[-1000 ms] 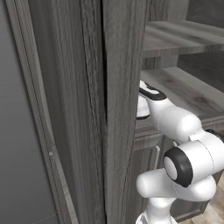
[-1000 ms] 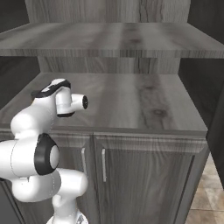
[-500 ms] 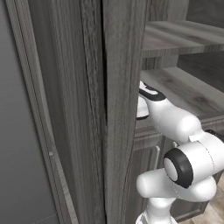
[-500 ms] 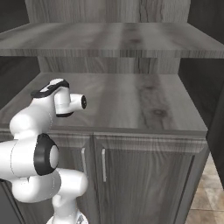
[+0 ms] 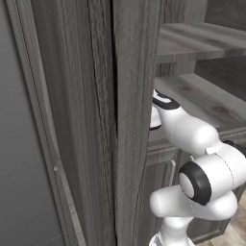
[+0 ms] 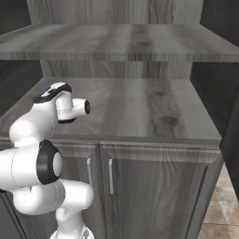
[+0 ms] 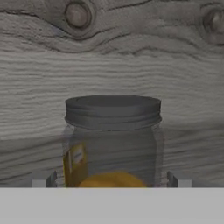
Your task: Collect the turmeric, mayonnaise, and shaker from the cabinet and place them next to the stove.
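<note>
Turmeric fills my hand view, a grey-lidded glass jar with yellow powder, standing upright against the cabinet's wood-grain back wall. My jaws are spread fully wide, one tip showing on each side of the jar, gripping nothing yet. Over the last second my arm has barely shifted, only a slight settling of the wrist. I judge the approach finished; closing on the jar comes next.

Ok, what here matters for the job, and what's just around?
Job:
turmeric, between the open pincer fingertips
cabinet, shelves and lower doors

Around:
plain grey panel left of the cabinet
tiled floor
</note>
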### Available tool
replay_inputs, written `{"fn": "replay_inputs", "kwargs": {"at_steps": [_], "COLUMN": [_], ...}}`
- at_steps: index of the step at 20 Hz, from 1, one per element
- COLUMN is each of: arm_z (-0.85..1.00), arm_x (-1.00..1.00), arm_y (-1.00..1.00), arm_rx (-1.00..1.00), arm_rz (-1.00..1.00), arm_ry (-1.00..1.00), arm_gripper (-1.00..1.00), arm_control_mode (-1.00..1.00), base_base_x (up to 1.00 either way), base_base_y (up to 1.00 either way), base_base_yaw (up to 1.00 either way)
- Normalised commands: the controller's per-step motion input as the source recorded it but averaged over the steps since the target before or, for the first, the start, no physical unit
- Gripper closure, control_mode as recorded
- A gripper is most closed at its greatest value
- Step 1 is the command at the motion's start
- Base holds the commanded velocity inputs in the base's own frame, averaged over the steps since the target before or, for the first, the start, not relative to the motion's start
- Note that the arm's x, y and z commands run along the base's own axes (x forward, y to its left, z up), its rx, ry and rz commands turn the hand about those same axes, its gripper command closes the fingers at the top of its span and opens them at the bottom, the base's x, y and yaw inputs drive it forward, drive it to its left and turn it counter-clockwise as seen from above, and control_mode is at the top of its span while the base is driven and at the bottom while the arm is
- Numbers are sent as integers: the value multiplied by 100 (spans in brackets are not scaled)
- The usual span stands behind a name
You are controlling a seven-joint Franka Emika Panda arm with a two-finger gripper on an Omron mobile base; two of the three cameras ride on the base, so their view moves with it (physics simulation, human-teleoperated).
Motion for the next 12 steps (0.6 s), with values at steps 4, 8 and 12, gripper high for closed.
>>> {"fn": "replay_inputs", "kwargs": {"at_steps": [4,8,12], "arm_z": [5,1,0], "arm_x": [6,3,0], "arm_y": [7,8,12], "arm_rx": [0,0,0], "arm_rz": [0,0,0], "arm_ry": [1,0,0], "arm_gripper": [-100,-100,-100], "arm_control_mode": [-100,-100,-100], "base_base_x": [0,0,0], "base_base_y": [0,0,0], "base_base_yaw": [0,0,0]}}
